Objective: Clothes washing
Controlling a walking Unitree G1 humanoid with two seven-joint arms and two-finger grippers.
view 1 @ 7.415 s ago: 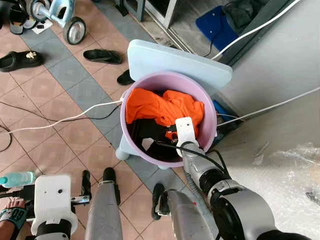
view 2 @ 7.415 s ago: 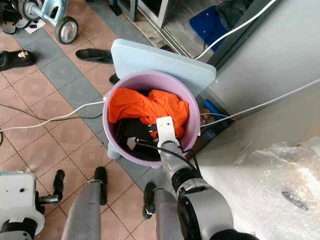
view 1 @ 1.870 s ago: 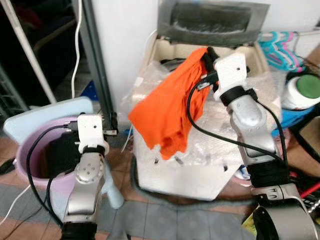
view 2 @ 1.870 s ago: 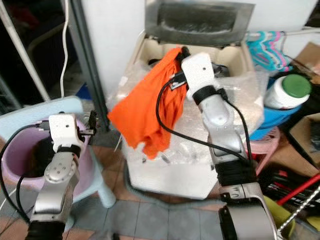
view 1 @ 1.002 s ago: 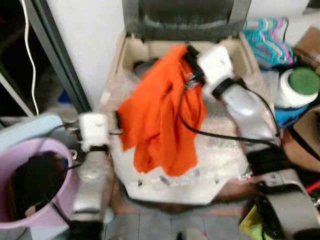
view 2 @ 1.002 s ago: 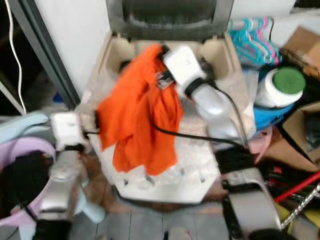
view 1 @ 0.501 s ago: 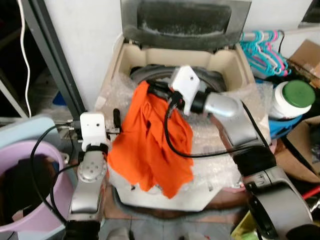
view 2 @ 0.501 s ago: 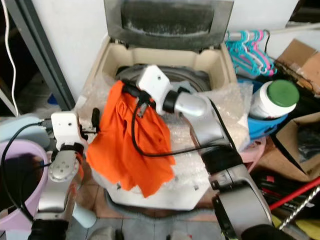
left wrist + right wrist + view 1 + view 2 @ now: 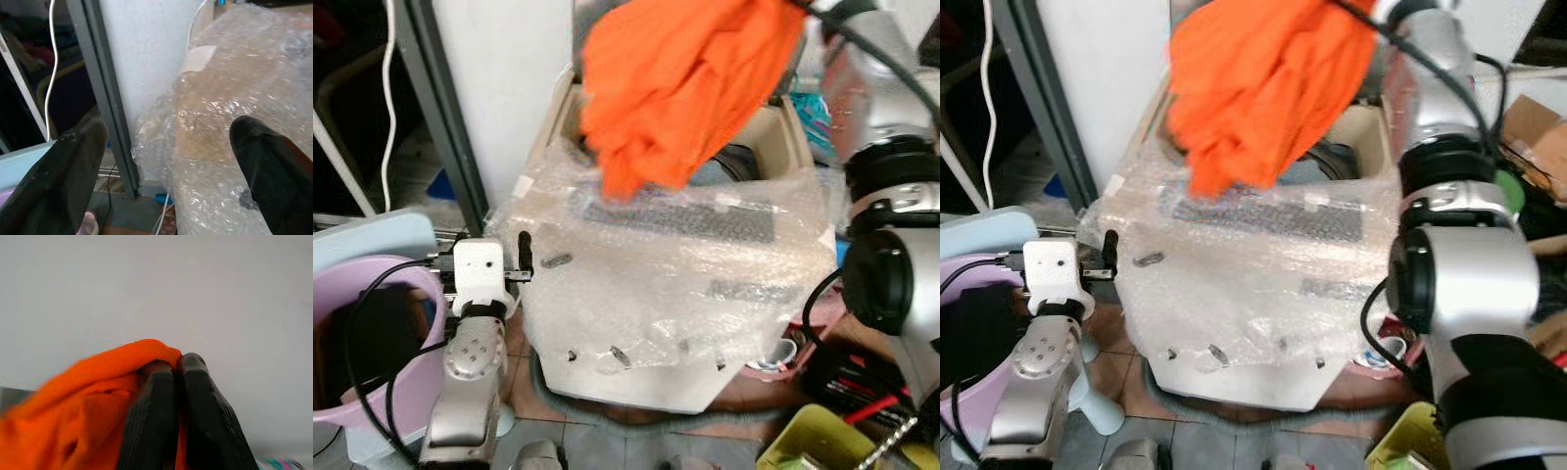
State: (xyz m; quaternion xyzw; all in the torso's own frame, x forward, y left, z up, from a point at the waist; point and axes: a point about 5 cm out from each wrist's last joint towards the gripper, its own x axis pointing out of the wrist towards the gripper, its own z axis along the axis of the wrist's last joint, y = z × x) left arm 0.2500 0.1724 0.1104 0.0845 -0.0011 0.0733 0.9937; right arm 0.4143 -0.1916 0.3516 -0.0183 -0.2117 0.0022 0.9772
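Observation:
An orange garment (image 9: pixel 685 78) hangs bunched high over the open tub (image 9: pixel 744 162) of a washing machine (image 9: pixel 675 284) wrapped in bubble wrap. My right gripper (image 9: pixel 177 363) is raised above it and shut on the cloth's top edge; the right arm (image 9: pixel 1440 108) reaches up past the frame's top. My left gripper (image 9: pixel 166 142) is open and holds nothing, low beside the machine's left front corner, its fingers (image 9: pixel 73 161) wide apart. At far left a purple basin (image 9: pixel 421 387) holds dark clothes (image 9: pixel 372 333).
A grey door-frame post (image 9: pixel 440 127) and a white cable (image 9: pixel 386 117) stand left of the machine. The basin rests on a light blue stool (image 9: pixel 372 230). Teal hangers (image 9: pixel 818 108) and a yellow container (image 9: pixel 813 441) crowd the right side.
My right arm has swung the orange garment from the machine's front face up high above the tub. The left arm has moved to the machine's corner.

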